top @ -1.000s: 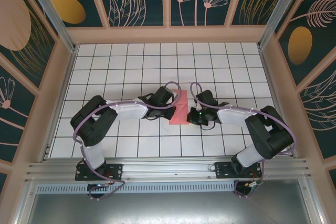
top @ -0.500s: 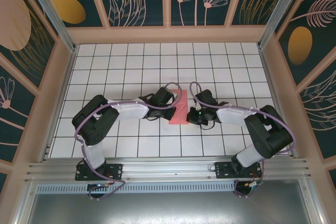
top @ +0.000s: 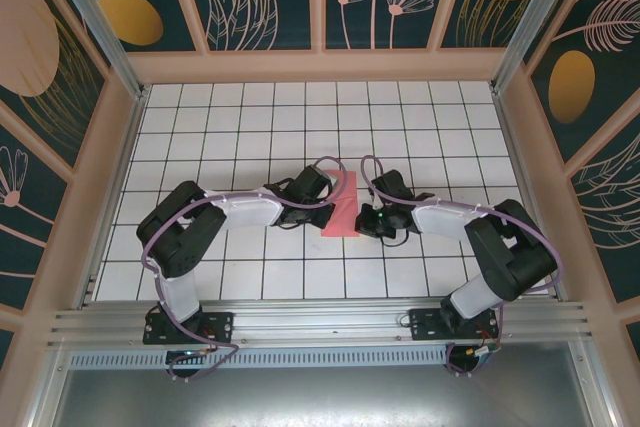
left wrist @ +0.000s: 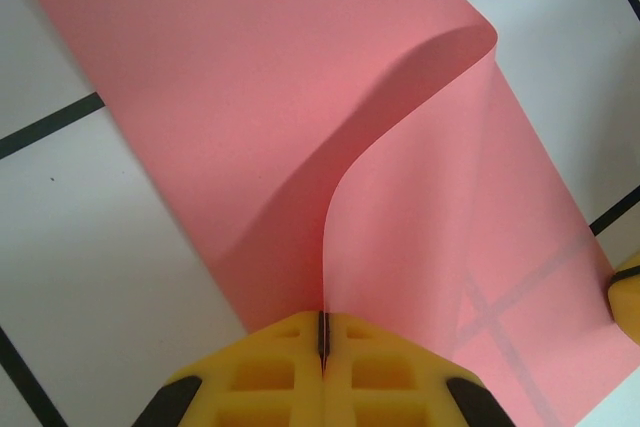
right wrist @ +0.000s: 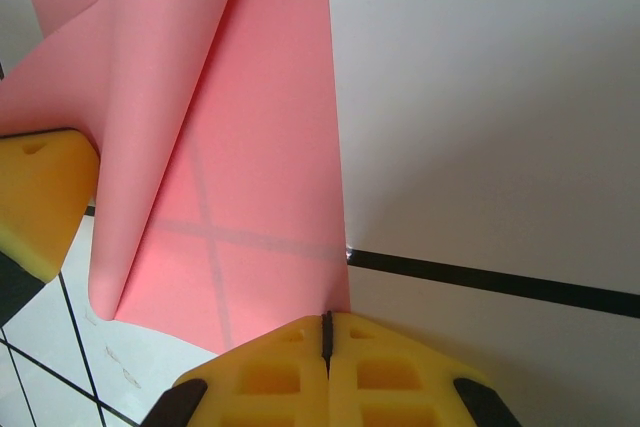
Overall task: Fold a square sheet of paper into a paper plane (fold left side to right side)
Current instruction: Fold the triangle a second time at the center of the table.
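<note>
From above, the square sheet of paper [top: 344, 209] lies on the white gridded counter [top: 250, 117], about midway between the two arms, and reads as a narrow pink-red upright strip. The left end effector [top: 327, 192] sits at the sheet's left edge and the right end effector [top: 365, 220] at its right edge, both touching the paper.

At the left wrist, the left end effector [left wrist: 322, 339] has its yellow fingers [left wrist: 262, 372] pressed together, with an edge of the sheet [left wrist: 250, 107] running into the seam between them. One layer rises from that edge and curls over in a soft arch above the flat part. The grid lines show faintly through the flat part beside it. A yellow pad of the right end effector [right wrist: 327, 337] peeks in at the sheet's right edge.

At the right wrist, that end effector's fingers [right wrist: 390, 372] are likewise closed tight, the sheet's [right wrist: 260, 147] near edge meeting their tips and seemingly pinched there. The paper curls up to the left, where a left-arm yellow pad [right wrist: 40, 197] touches it.
</note>
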{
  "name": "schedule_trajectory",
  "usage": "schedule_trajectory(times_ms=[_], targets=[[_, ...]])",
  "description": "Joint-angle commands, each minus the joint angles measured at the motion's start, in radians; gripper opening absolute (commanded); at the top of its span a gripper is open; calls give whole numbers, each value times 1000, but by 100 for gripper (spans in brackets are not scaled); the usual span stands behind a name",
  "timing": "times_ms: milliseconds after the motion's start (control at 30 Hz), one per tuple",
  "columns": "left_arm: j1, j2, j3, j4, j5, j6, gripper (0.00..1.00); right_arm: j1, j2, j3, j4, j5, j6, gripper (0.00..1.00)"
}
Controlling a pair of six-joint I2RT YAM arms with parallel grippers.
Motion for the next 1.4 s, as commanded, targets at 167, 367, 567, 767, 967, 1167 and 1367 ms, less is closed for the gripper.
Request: schedule_trajectory(times_ms=[167, 367, 567, 767, 967, 1167, 1367], targets=[[7, 1, 22, -6, -3, 24, 1, 11, 31, -2, -70, 37, -25, 0], [6, 24, 14, -9, 20, 28, 1, 11, 23, -1, -64, 31, -27, 0], [6, 52, 13, -15, 40, 32, 2, 10, 18, 4, -57, 20, -29, 0], [7, 62, 6, -22, 37, 34, 2, -5, -34, 0, -32, -3, -25, 0], [6, 59, 5, -32, 35, 37, 2, -88, -152, -70, 155, -143, 49, 0], [6, 56, 6, -30, 36, 34, 2, -88, -70, -36, 309, -188, 103, 0], [6, 55, 6, -32, 34, 32, 2, -64, 62, 58, 341, -184, 98, 0]])
